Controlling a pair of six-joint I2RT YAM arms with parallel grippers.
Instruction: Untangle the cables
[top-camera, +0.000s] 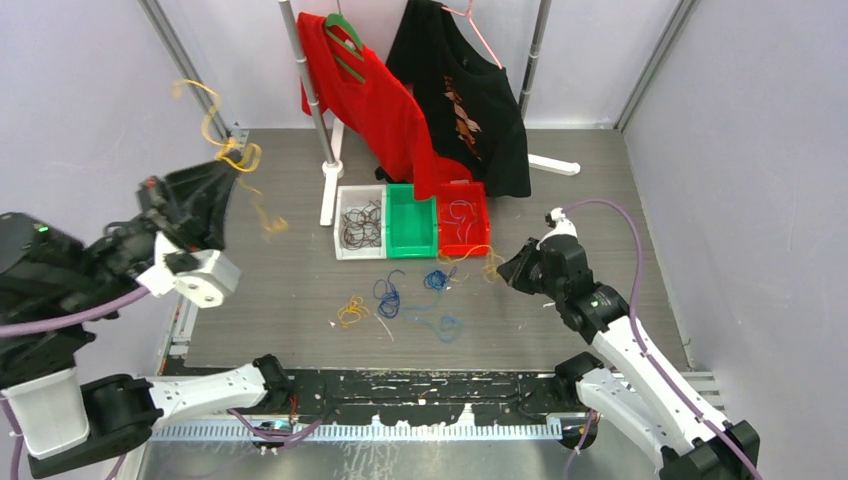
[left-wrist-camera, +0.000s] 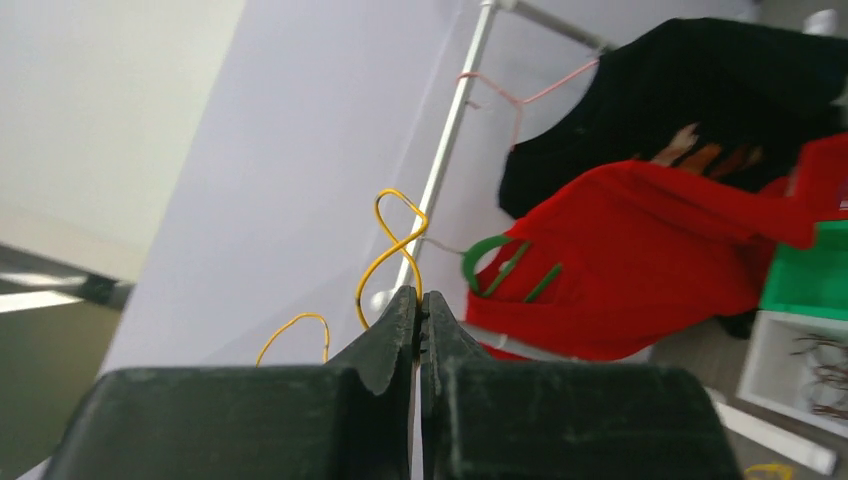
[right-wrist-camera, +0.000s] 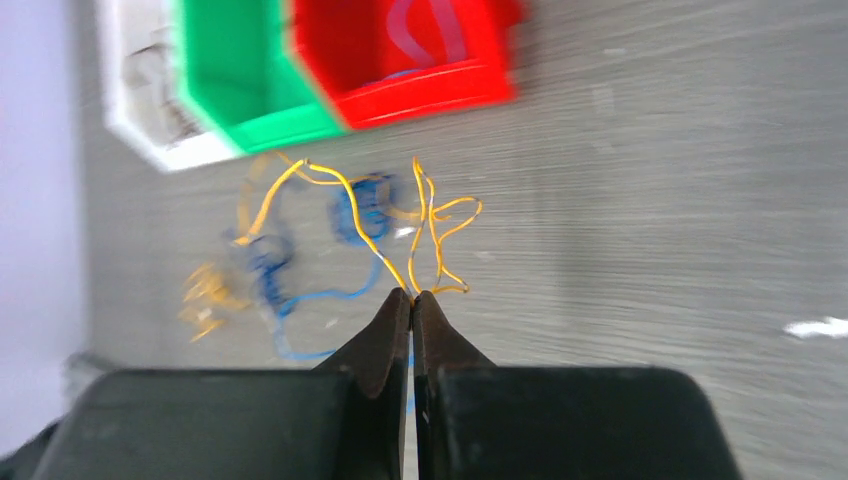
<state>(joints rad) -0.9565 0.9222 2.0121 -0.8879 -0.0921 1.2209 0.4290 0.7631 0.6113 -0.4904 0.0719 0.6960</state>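
My left gripper (top-camera: 228, 165) is raised high at the left, shut on a yellow cable (top-camera: 207, 112) that loops above it and dangles below. In the left wrist view the fingertips (left-wrist-camera: 419, 297) pinch that yellow cable (left-wrist-camera: 393, 240). My right gripper (top-camera: 503, 270) sits low near the red bin, shut on another yellow cable (top-camera: 470, 254). The right wrist view shows that yellow cable (right-wrist-camera: 440, 235) curling out from the shut tips (right-wrist-camera: 411, 297). Loose blue cables (top-camera: 388, 295) and a small yellow clump (top-camera: 351, 311) lie on the mat between the arms.
A white bin (top-camera: 341, 245) holding black cables, a green bin (top-camera: 411, 247) and a red bin (top-camera: 464, 247) stand side by side mid-table. Behind them a rack (top-camera: 312, 90) carries a red shirt (top-camera: 385, 110) and a black shirt (top-camera: 470, 90).
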